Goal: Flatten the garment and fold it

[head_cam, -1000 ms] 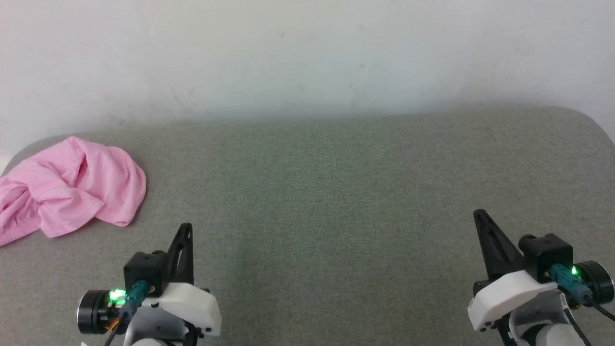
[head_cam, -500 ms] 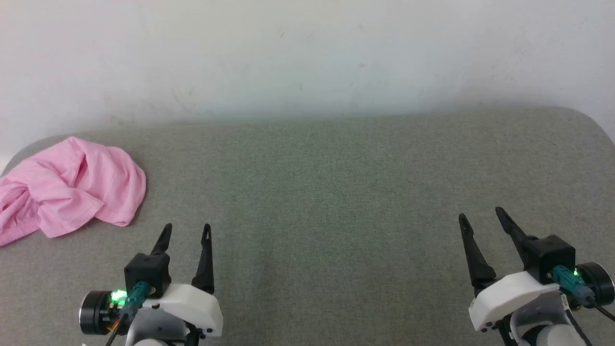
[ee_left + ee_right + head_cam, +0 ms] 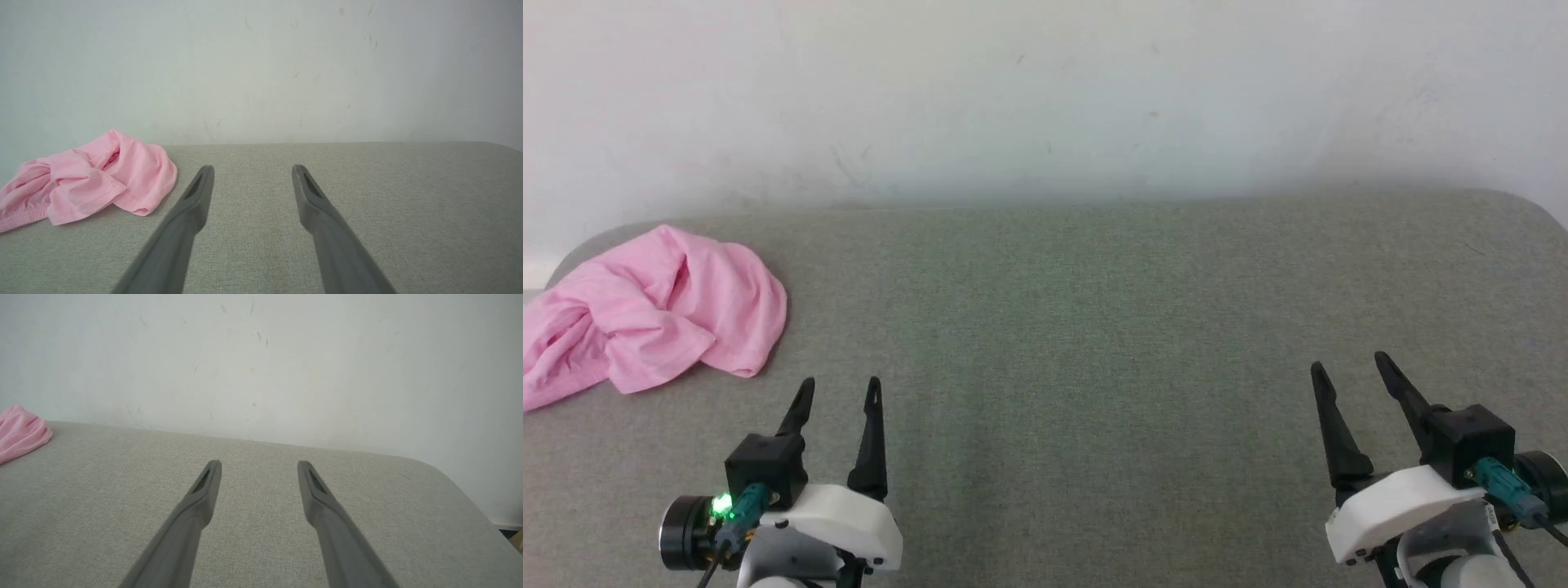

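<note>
The garment (image 3: 654, 314) is a light-pink crumpled heap at the far left of the grey fabric surface (image 3: 1078, 327), close to the wall. In the left wrist view the garment (image 3: 90, 179) lies left of my fingers, with a gathered edge at its lower left. The right wrist view catches a corner of the garment (image 3: 20, 433) at its left edge. My left gripper (image 3: 840, 384) stands open and empty, a short way to the right of and nearer than the garment. My right gripper (image 3: 1347, 362) is open and empty at the lower right, far from it.
A pale wall (image 3: 1045, 98) rises directly behind the surface. The surface's rounded right corner (image 3: 449, 477) drops off at the right, with floor beyond. Bare grey fabric spreads between the two grippers.
Both grippers went from shut to open. The head view has shifted slightly, so the garment sits a little further right and higher in the picture.
</note>
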`<state>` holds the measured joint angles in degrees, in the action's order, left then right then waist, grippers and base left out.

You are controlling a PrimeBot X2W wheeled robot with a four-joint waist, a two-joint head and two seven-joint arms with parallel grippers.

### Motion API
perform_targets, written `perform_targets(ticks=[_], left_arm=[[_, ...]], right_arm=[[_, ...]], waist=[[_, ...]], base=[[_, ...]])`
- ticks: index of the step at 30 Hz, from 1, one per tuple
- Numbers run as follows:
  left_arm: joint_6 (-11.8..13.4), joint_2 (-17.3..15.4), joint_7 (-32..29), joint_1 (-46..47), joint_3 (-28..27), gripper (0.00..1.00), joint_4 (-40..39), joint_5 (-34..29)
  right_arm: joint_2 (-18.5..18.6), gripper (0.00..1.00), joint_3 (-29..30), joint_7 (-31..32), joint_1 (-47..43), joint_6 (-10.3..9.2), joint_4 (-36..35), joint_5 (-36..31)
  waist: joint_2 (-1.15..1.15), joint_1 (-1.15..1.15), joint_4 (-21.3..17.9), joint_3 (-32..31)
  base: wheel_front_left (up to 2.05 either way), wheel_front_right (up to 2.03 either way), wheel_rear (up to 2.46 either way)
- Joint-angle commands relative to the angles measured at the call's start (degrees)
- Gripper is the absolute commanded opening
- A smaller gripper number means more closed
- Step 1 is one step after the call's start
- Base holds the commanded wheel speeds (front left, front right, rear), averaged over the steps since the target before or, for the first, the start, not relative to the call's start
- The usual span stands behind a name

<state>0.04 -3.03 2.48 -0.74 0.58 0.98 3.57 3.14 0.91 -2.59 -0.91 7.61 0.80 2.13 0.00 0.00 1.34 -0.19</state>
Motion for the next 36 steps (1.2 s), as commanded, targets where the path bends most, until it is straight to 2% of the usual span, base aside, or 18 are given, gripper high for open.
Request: perform_targets(ticks=[1, 15, 36], left_arm=[[-0.1, 0.0, 0.6, 0.5, 0.0, 1.0, 0.2, 0.5], [0.1, 0.0, 2.2, 0.6, -1.5, 1.0, 0.4, 2.3], [0.4, 0.1, 4.7, 0.0, -3.9, 1.0, 0.9, 5.6]], right_arm=[[-0.1, 1.0, 0.2, -0.5, -0.5, -0.02, 0.1, 0.4], [-0.1, 1.0, 0.6, -2.1, -0.9, -0.04, -0.4, 0.1], [-0.1, 1.0, 0.8, -3.5, -1.5, -0.06, -2.5, -0.4]], waist=[[0.0, 0.0, 0.4, 0.0], [0.0, 0.0, 5.6, 0.1], [0.0, 0.0, 17.3, 0.3]], base=[[0.0, 0.0, 0.0], [0.0, 0.0, 0.0], [-0.01, -0.01, -0.01]])
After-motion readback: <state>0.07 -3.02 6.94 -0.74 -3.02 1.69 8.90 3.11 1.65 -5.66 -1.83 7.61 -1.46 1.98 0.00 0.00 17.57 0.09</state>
